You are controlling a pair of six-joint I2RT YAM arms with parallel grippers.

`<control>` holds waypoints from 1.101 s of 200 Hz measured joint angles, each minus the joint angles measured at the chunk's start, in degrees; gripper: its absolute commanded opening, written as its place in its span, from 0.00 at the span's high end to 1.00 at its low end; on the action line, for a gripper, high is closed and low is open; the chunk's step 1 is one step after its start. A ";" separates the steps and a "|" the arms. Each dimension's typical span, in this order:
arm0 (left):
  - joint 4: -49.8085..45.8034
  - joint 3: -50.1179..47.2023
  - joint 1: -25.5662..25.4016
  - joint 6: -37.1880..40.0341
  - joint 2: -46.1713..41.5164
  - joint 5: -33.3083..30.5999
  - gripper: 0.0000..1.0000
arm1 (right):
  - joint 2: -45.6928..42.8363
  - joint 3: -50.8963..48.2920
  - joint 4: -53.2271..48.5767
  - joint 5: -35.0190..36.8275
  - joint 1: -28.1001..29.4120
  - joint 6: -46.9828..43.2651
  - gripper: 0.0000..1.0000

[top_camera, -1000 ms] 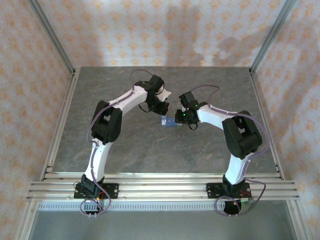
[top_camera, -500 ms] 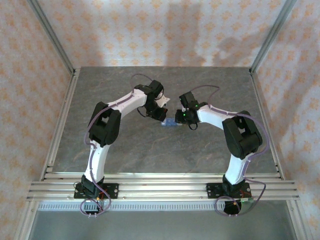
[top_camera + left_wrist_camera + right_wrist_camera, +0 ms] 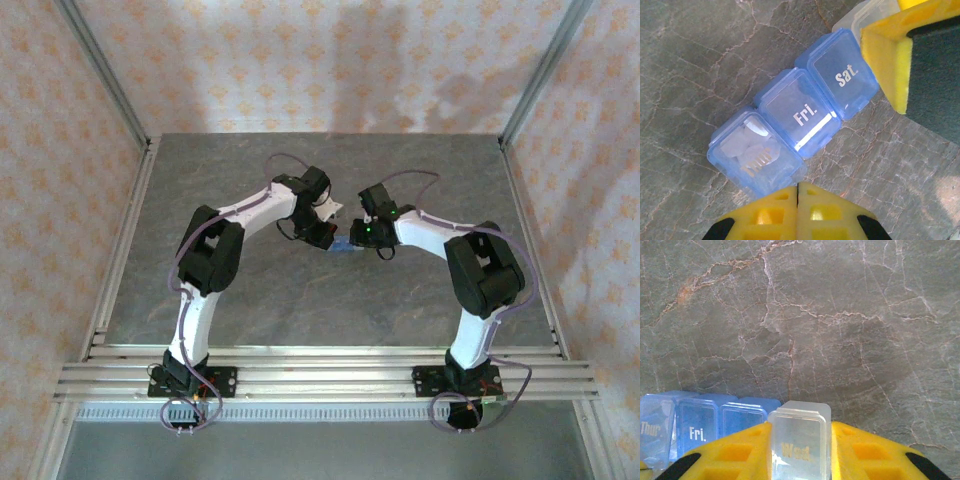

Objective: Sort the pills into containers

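The containers (image 3: 805, 112) are a light-blue strip of three lidded boxes marked Thur, Fri. and Sat., lying on the table (image 3: 340, 247). White pills (image 3: 747, 145) show through the lid of the Thur box. My left gripper (image 3: 798, 186) is shut with nothing in it, its yellow tips right at the edge of the Thur box; from above it (image 3: 322, 234) sits just left of the strip. My right gripper (image 3: 800, 427) is part open around a clear box marked Wed (image 3: 799, 437) that stands at the Sat. end of the strip, its finger (image 3: 890, 55) beside the Sat. box.
The grey marbled tabletop (image 3: 400, 300) lies bare around the strip. Metal frame posts (image 3: 100, 80) and patterned walls close in the sides and back. A rail (image 3: 320, 365) runs along the near edge by the arm bases.
My left gripper has swung nearer, from behind the strip down to its left end. The right arm has held still on the clear box.
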 measured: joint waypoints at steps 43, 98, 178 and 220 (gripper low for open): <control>1.36 -1.44 0.00 -0.02 -0.02 -0.28 1.00 | 0.00 -0.07 0.24 0.00 0.00 0.00 0.69; 2.49 -1.90 0.00 -0.22 -0.02 -0.48 1.00 | 0.00 -0.17 0.44 -0.02 0.00 0.02 0.69; 4.70 -3.80 0.02 -0.46 -0.72 -0.37 1.00 | 0.00 -0.22 0.57 -0.02 0.00 0.02 0.71; 4.79 -3.67 0.00 -0.61 -0.85 -0.48 1.00 | 0.00 -0.22 0.61 -0.07 -0.11 0.00 0.71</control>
